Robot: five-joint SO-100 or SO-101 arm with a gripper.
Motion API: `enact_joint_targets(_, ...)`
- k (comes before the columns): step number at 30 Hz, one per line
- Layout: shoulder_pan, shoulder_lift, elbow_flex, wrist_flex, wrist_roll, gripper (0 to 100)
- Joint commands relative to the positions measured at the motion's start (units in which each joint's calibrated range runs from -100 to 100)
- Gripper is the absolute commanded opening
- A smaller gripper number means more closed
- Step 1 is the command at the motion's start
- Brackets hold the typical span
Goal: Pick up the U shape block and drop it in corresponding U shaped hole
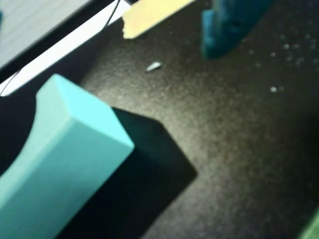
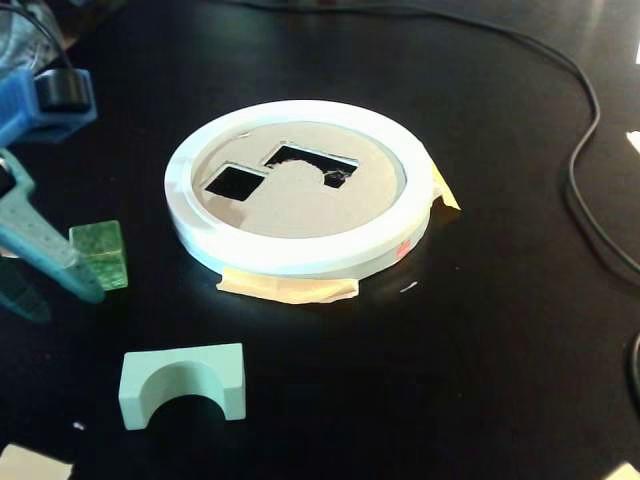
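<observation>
The U shape block is pale teal and lies flat on the black table at the front left. It fills the lower left of the wrist view, arch side to the left. The white ring container has a cardboard lid with a U-shaped hole and a square hole. My gripper is at the left edge, above and left of the block, with its jaws apart and empty. One blue finger shows at the top of the wrist view.
A green cube sits right beside my long finger, and shows as a sliver in the wrist view. Yellow tape holds the ring down and another piece shows in the wrist view. A black cable curves along the right.
</observation>
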Motion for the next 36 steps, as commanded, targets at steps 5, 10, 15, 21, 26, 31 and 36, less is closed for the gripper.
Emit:
enact_joint_targets(5, 0.3, -0.7, -1.0, -0.1, 0.5, 68)
enact_joint_targets(10, -0.9, -0.8, -1.1, -0.9, 0.6, 68)
enact_joint_targets(15, -1.2, -0.8, -4.7, 0.0, 0.6, 68)
enact_joint_targets(21, -9.1, -0.8, -8.6, -0.4, 0.6, 68)
enact_joint_targets(26, -9.7, -0.8, -8.9, -1.0, 0.1, 68)
enact_joint_targets(31, -8.2, -0.8, -9.9, -1.8, -0.1, 68)
enact_joint_targets(36, -7.9, 0.4, -14.1, -6.3, -6.0, 68)
